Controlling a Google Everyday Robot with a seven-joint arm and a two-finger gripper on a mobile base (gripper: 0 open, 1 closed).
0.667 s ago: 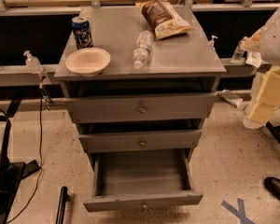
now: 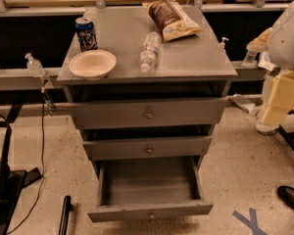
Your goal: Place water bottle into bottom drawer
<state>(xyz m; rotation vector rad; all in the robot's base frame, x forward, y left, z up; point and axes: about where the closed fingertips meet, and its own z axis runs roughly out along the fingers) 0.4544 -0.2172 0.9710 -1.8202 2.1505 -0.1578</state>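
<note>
The water bottle (image 2: 149, 51), clear ribbed plastic, lies on its side on top of the grey cabinet (image 2: 196, 62), near the middle. The bottom drawer (image 2: 149, 210) is pulled open and its deep box holds nothing. The two drawers above are nearly shut. My arm (image 2: 284, 72), white and cream, hangs at the right edge beside the cabinet. My gripper is open, and nothing of the arm touches the bottle.
On the cabinet top stand a blue drink can (image 2: 86, 34), a pale bowl (image 2: 92, 63) and a chip bag (image 2: 172, 18). Pump sanitizer bottles (image 2: 34, 65) sit on side rails. A shoe (image 2: 291, 198) and blue floor tape (image 2: 250, 222) lie at the right.
</note>
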